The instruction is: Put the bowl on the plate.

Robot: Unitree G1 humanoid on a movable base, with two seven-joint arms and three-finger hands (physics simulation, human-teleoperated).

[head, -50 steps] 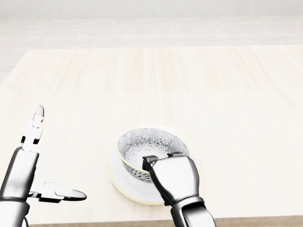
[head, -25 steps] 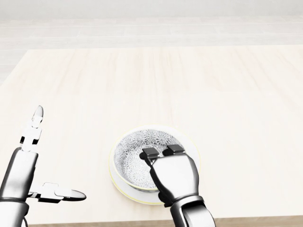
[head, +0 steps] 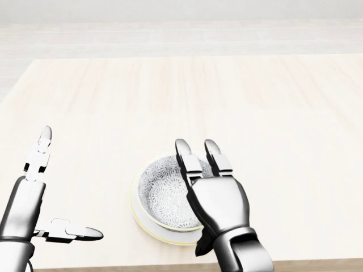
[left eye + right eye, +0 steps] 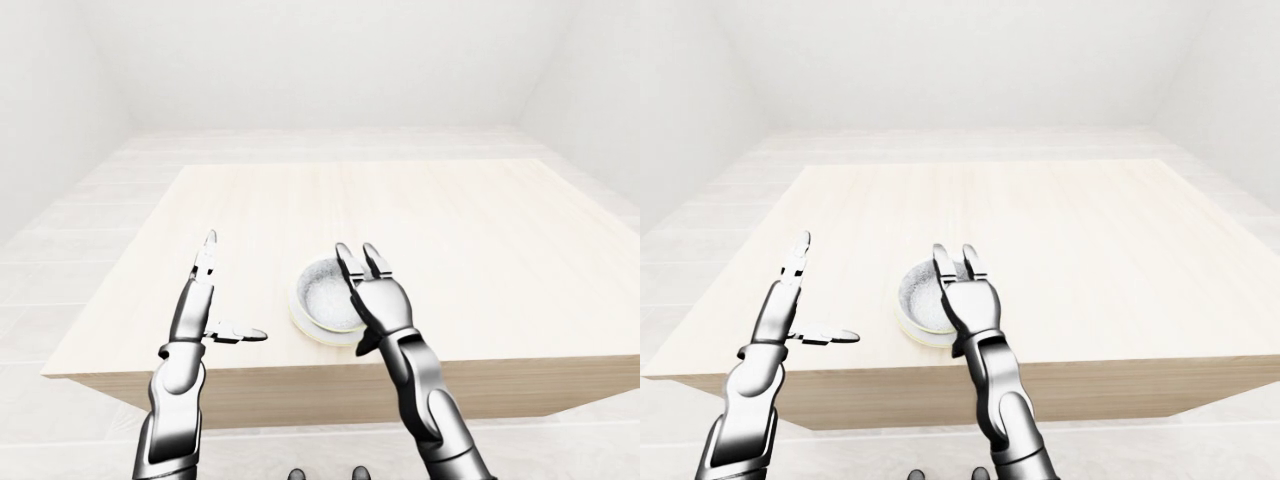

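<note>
Part of the bowl (image 3: 164,194) was hidden by the right hand (image 3: 218,204), which was held over its right side with fingers spread and nothing gripped. Only a thin rim of the plate (image 3: 136,218) could be seen under the bowl. One bowl and one plate were counted, stacked near the bottom edge of the tabletop (image 3: 227,96). The left hand (image 3: 25,207) was held open too, off to the left, its arm cut off at the head view's bottom-left corner.
</note>
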